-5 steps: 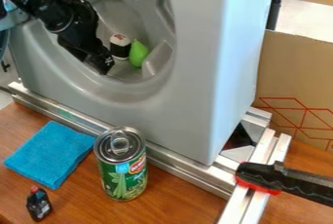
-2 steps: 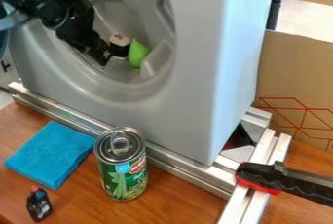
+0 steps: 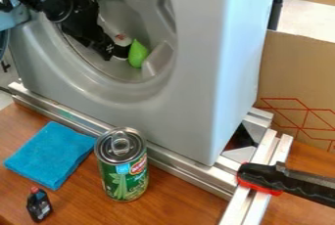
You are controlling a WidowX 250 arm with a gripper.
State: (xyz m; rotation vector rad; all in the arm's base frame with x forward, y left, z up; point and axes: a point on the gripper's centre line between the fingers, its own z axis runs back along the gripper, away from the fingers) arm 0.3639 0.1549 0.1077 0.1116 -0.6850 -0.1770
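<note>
Black-and-white toy sushi (image 3: 122, 51) is tucked between the gripper (image 3: 109, 54) and green pear (image 3: 138, 54), probably kept there by the drum's (image 3: 124, 74) curved bottom, though whether it's being pinched honestly can't be told.

The black-and-white toy (image 3: 122, 51) is partly hidden by the claw (image 3: 111, 55); the machine (image 3: 186, 106) is cut off above, the clamp (image 3: 294, 184) at right.

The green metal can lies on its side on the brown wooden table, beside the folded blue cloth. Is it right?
Not quite: the camera view shows the green metal can standing upright. The rest holds: it is on the brown wooden table, beside the folded blue cloth.
</note>
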